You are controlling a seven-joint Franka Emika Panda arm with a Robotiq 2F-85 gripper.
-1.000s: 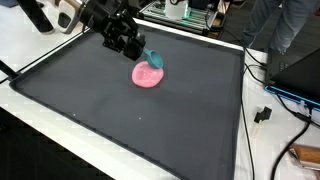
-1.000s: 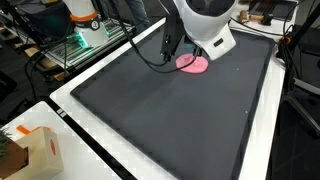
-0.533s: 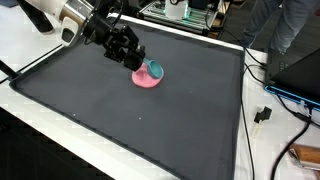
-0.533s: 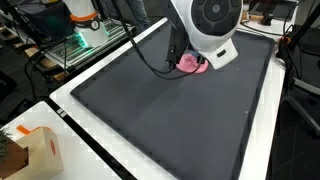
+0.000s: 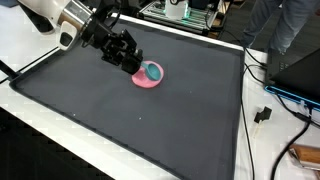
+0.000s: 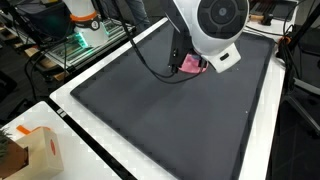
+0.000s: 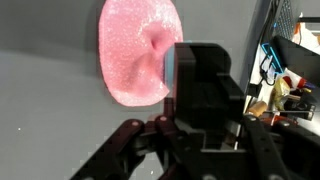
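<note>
- The teal spoon is over the flat pink dough (image 5: 145,81), far across the dark mat (image 5: 120,125) on my desk (image 5: 20,45)
- Its bowl seems to face up; it has a handle, so a clear long axis
- My claw (image 5: 136,64) is right against it; whether it grips, I cannot tell
- I judge a sideways nudge could tip the spoon or drag the dough

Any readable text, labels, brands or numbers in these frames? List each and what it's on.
No text is legible in any view.
On the cardboard box, any print is too small to read.
No print shows on the gripper, pink dough or black mat.
</note>
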